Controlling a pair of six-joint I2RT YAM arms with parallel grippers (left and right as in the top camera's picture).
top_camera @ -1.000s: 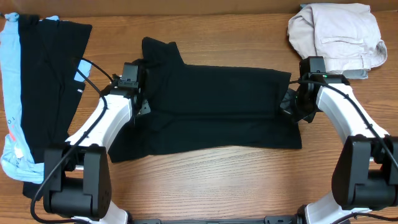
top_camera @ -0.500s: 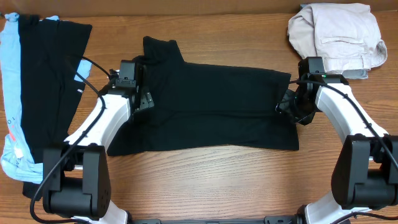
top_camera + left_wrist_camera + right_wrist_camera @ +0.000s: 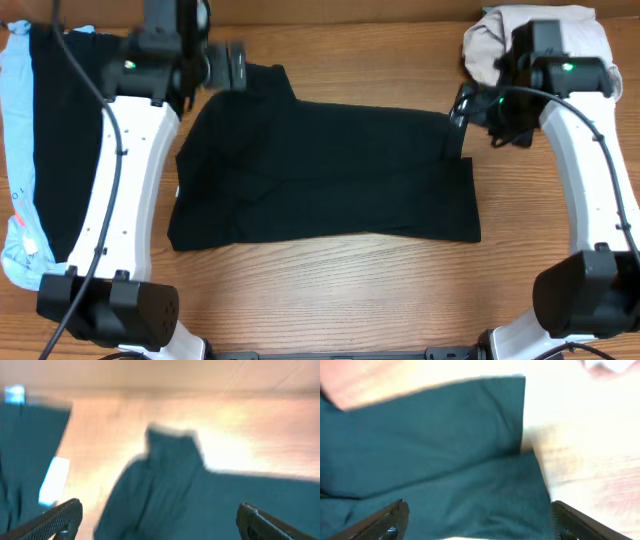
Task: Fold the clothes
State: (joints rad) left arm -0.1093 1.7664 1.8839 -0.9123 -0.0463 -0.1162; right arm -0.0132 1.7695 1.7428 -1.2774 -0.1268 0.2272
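The black garment (image 3: 330,170) lies flat across the middle of the bench (image 3: 330,290), doubled into a wide band, with a narrow flap sticking out toward 11 o'clock. That spot looks chosen so both arms can reach an end each.

The left end effector (image 3: 232,66) hovers off the garment's 11 o'clock corner and the right end effector (image 3: 460,112) off its 2 o'clock corner. Both are released, fingers spread wide with nothing between them. I judge the lengthwise fold to be laid, with the crosswise one not yet done.

The other clothes sit out of the way: a beige garment (image 3: 590,40) at the bench's 1 o'clock corner, and a light blue garment (image 3: 15,130) under another black garment (image 3: 70,130) along the 9 o'clock edge.

Only the overhead view shows most of those piles and the garment's whole outline.

The left wrist view, though blurred, shows the flap from close by, a pale patch at 9 o'clock that I cannot identify, and the bare gap between its fingers (image 3: 62,515).

The right wrist view shows what the overhead barely does: the upper layer's edge stepped back from the lower at that end.
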